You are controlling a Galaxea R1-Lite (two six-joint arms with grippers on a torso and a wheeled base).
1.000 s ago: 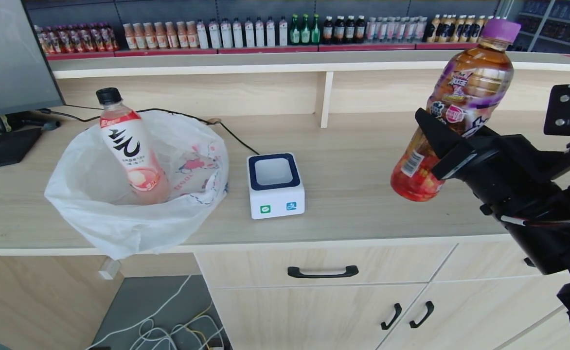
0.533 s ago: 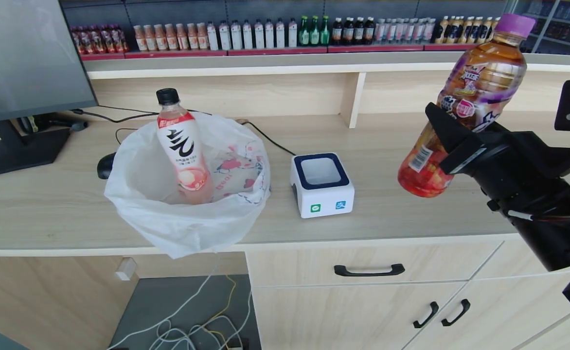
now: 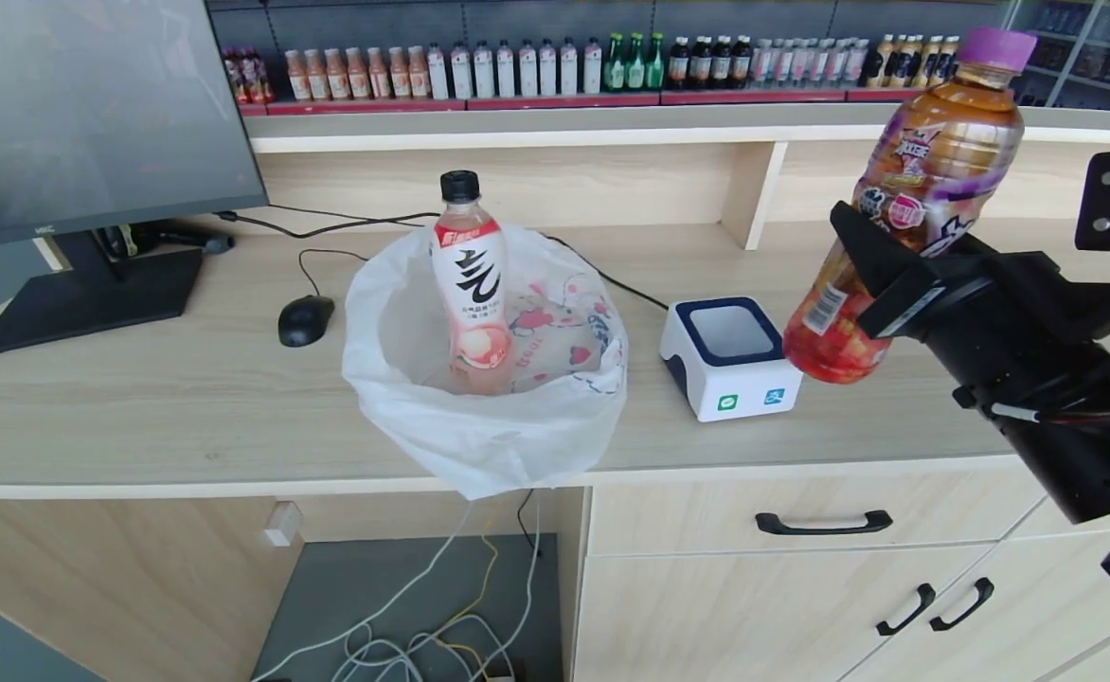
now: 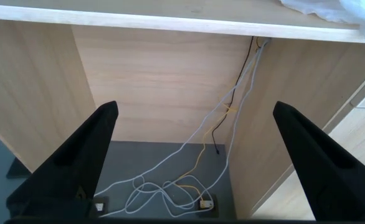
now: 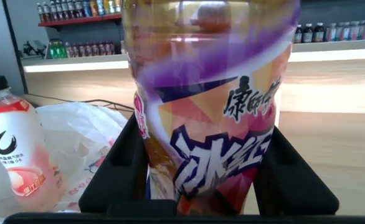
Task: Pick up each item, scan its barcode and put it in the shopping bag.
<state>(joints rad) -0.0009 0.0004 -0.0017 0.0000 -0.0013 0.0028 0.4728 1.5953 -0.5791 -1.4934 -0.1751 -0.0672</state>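
Observation:
My right gripper (image 3: 905,275) is shut on a purple-capped iced tea bottle (image 3: 915,204), held tilted above the counter just right of the white barcode scanner (image 3: 730,360). In the right wrist view the tea bottle (image 5: 217,106) sits between both black fingers (image 5: 117,168). A white shopping bag (image 3: 489,379) stands open at the counter's front edge. A pink peach drink bottle (image 3: 470,279) with a black cap stands upright inside it. My left gripper (image 4: 195,162) is open, held in front of the counter, above its height, and facing the floor cables.
A monitor (image 3: 91,123) on its stand and a black mouse (image 3: 305,320) sit at the counter's left. Cables run behind the bag. A raised wooden shelf (image 3: 612,133) backs the counter, with store shelves of bottles beyond. Drawers with black handles (image 3: 822,523) lie below.
The head camera has turned left, so bag, scanner and monitor shifted right in view. The held tea bottle now hangs closer to the scanner.

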